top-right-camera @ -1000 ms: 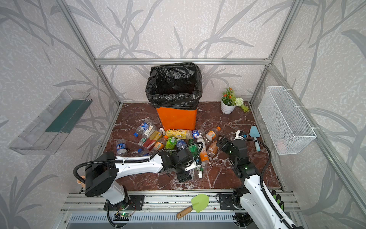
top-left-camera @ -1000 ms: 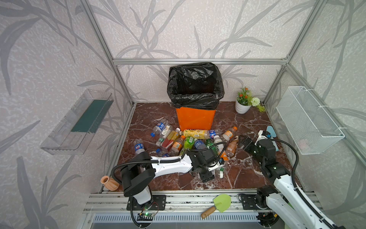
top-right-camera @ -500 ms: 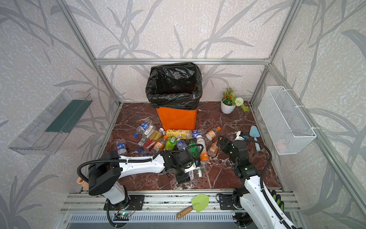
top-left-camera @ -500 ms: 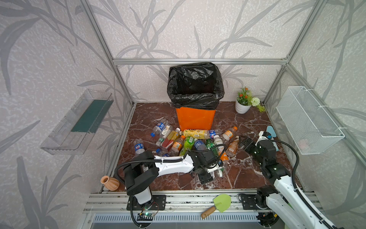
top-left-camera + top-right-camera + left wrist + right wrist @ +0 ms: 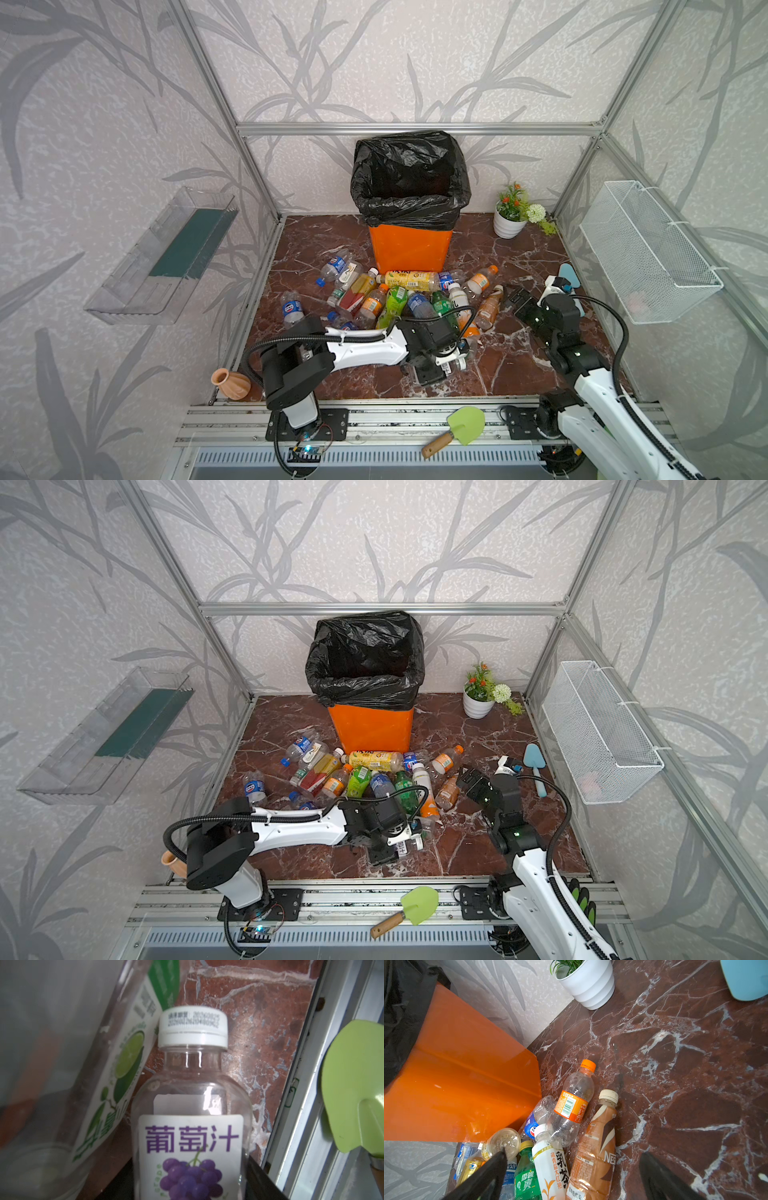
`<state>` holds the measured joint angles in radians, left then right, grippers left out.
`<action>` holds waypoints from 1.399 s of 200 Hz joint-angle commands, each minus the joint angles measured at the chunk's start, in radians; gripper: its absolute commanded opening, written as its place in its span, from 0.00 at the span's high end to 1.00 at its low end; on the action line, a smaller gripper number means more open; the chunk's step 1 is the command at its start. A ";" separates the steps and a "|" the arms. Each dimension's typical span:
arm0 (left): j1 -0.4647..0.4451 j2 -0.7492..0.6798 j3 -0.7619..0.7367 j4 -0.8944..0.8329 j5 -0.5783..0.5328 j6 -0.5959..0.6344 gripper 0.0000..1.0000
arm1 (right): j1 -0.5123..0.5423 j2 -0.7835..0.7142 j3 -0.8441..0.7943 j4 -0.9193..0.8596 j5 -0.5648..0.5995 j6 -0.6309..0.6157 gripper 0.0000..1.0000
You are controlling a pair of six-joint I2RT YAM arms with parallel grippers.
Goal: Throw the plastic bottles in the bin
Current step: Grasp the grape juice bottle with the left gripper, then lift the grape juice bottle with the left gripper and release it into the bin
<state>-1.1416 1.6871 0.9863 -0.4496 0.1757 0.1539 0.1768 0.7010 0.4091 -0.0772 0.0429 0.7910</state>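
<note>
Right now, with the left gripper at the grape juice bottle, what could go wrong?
1. The left gripper flanks the smooth grape juice bottle; a firm grip does not show, so it may slip on the way to the tall bin.
2. The lime bottle lies close beside it and may get knocked toward the front rail.

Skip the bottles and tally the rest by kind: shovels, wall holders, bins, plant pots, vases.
Shovels: 2 (green shovel, blue shovel)
Wall holders: 2 (wire basket, clear tray)
Bin: 1
Plant pot: 1
Terracotta vase: 1
Total: 7
</note>
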 commanded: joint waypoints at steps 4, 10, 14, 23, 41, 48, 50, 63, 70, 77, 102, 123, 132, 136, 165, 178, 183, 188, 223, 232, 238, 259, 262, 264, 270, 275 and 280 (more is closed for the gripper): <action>-0.012 0.044 -0.013 -0.048 -0.003 0.011 0.48 | -0.012 -0.016 -0.014 0.022 -0.013 0.013 0.01; -0.011 0.037 -0.015 -0.048 0.002 0.009 0.51 | -0.015 -0.017 -0.016 0.022 -0.015 0.014 0.01; -0.010 0.031 -0.016 -0.049 0.005 0.007 0.53 | -0.017 -0.018 -0.014 0.021 -0.015 0.014 0.01; -0.010 0.010 -0.020 -0.048 0.013 0.000 0.56 | -0.020 -0.024 -0.013 0.020 -0.018 0.014 0.01; -0.009 -0.058 -0.040 -0.032 0.034 -0.023 0.58 | -0.025 -0.033 -0.015 0.012 -0.018 0.018 0.01; -0.010 -0.093 -0.047 -0.022 0.040 -0.036 0.58 | -0.028 -0.035 -0.016 0.011 -0.017 0.024 0.01; -0.010 -0.101 -0.050 -0.021 0.043 -0.038 0.58 | -0.028 -0.035 -0.018 0.012 -0.017 0.026 0.01; -0.010 -0.167 -0.059 -0.015 0.054 -0.059 0.59 | -0.029 -0.039 -0.023 0.018 -0.015 0.037 0.01; -0.010 -0.203 -0.061 -0.016 0.056 -0.069 0.59 | -0.029 -0.040 -0.027 0.025 -0.015 0.044 0.01; -0.010 -0.239 -0.061 -0.019 0.054 -0.079 0.59 | -0.030 -0.039 -0.029 0.034 -0.015 0.048 0.01; -0.008 -0.410 -0.055 -0.027 -0.002 -0.109 0.59 | -0.029 -0.028 -0.024 0.051 -0.021 0.047 0.01; -0.006 -0.586 -0.040 -0.010 -0.156 -0.152 0.59 | -0.030 -0.026 -0.008 0.062 -0.016 0.020 0.01; -0.006 -0.669 -0.036 0.019 -0.233 -0.162 0.59 | -0.030 -0.029 0.001 0.064 -0.011 0.010 0.01; -0.005 -0.705 -0.037 0.035 -0.266 -0.163 0.59 | -0.031 -0.030 0.003 0.065 -0.010 0.005 0.01; 0.002 -0.945 -0.041 0.204 -0.525 -0.073 0.59 | -0.033 -0.032 0.031 0.073 -0.009 -0.037 0.01; 0.004 -1.026 -0.059 0.360 -0.594 0.025 0.60 | -0.033 -0.030 0.033 0.088 -0.016 -0.039 0.01; 0.006 -1.052 -0.068 0.438 -0.607 0.061 0.60 | -0.033 -0.029 0.032 0.096 -0.021 -0.038 0.01; 0.009 -1.075 -0.079 0.518 -0.612 0.097 0.60 | -0.032 -0.028 0.031 0.104 -0.026 -0.036 0.01; 0.067 -1.041 0.017 0.753 -0.530 0.282 0.61 | -0.033 -0.019 0.040 0.122 -0.044 -0.048 0.01; 0.106 -0.980 0.088 0.720 -0.509 0.293 0.62 | -0.033 -0.016 0.043 0.123 -0.052 -0.052 0.00; 0.146 -0.933 0.145 0.699 -0.487 0.288 0.63 | -0.033 -0.013 0.043 0.125 -0.057 -0.053 0.00; 0.373 -0.752 0.300 0.656 -0.308 0.140 0.64 | -0.033 -0.009 0.039 0.129 -0.077 -0.053 0.00; 0.408 -0.724 0.321 0.656 -0.274 0.098 0.64 | -0.033 -0.010 0.038 0.130 -0.079 -0.052 0.00; 0.430 -0.705 0.330 0.657 -0.253 0.074 0.64 | -0.033 -0.010 0.037 0.131 -0.081 -0.052 0.00; 0.499 -0.645 0.382 0.660 -0.197 0.006 0.64 | -0.031 -0.014 0.035 0.132 -0.085 -0.051 0.00; 0.544 -0.582 0.430 0.658 -0.144 -0.047 0.64 | -0.031 -0.018 0.031 0.133 -0.092 -0.052 0.00; 0.584 -0.517 0.487 0.643 -0.107 -0.088 0.63 | -0.032 -0.021 0.030 0.132 -0.096 -0.053 0.00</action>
<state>-0.7467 0.9417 1.3079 0.2081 -0.1764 0.2771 0.1486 0.6926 0.4183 0.0208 -0.0181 0.7536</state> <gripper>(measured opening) 0.635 0.997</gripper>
